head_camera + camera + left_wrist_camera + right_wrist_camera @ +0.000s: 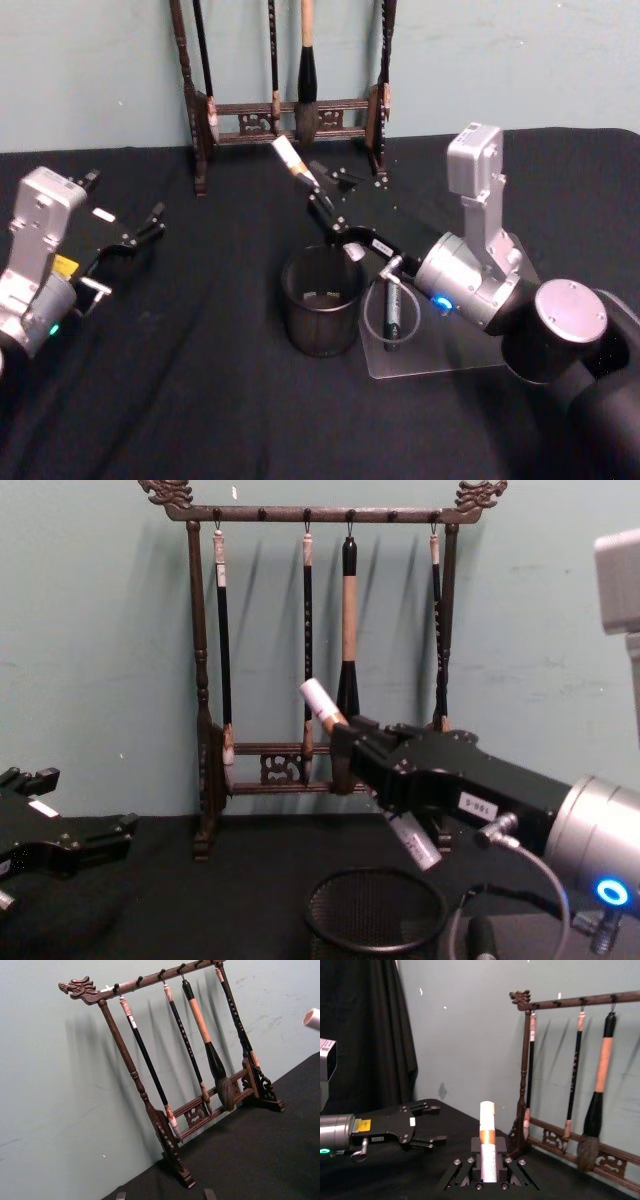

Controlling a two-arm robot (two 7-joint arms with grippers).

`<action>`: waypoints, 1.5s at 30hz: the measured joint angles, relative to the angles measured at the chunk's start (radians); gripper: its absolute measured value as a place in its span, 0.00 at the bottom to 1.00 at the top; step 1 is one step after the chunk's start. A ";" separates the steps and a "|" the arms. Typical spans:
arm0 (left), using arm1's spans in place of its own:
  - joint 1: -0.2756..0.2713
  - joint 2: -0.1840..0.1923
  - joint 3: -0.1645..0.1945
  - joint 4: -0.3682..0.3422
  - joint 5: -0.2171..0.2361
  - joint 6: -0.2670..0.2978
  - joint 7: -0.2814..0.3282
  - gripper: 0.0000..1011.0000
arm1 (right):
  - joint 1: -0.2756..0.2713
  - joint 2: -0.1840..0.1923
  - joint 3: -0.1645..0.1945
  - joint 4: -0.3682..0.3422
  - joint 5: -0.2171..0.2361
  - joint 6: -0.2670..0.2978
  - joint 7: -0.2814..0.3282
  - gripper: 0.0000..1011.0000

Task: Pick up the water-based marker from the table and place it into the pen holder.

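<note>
My right gripper [325, 212] is shut on the water-based marker [293, 160], a white barrel with an orange band. It holds the marker tilted above the table [200, 400]. In the chest view the marker's [322, 704] lower end hangs just above the rim of the pen holder [375, 915], a round black mesh cup [322, 300]. The right wrist view shows the marker [487, 1132] standing up between the right gripper's [488, 1162] fingers. My left gripper [140, 235] rests open at the left, away from the cup.
The tall dark wooden brush rack [290, 110] with hanging brushes stands at the back against the wall [320, 630]. Right of the cup, a dark pen [392, 312] lies on a clear sheet [440, 355]. Bare black table lies left of the cup.
</note>
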 joint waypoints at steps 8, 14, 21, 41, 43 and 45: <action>0.000 0.000 0.000 0.000 0.000 0.000 0.000 0.99 | 0.015 -0.003 -0.029 0.029 0.004 0.011 0.005 0.17; 0.000 0.000 0.000 0.000 0.000 0.000 0.000 0.99 | 0.020 -0.003 -0.040 0.042 0.005 0.019 0.004 0.17; 0.000 0.000 0.000 0.000 0.000 0.000 0.000 0.99 | 0.024 -0.005 -0.051 0.053 0.004 0.027 0.000 0.17; 0.000 0.000 0.000 0.000 0.000 0.000 0.000 0.99 | 0.021 -0.003 -0.058 0.051 -0.010 0.035 -0.016 0.17; 0.000 0.000 0.000 0.000 0.000 0.000 0.000 0.99 | 0.021 -0.003 -0.058 0.051 -0.010 0.035 -0.016 0.17; 0.000 0.000 0.000 0.000 0.000 0.000 0.000 0.99 | 0.021 -0.003 -0.058 0.051 -0.010 0.035 -0.016 0.18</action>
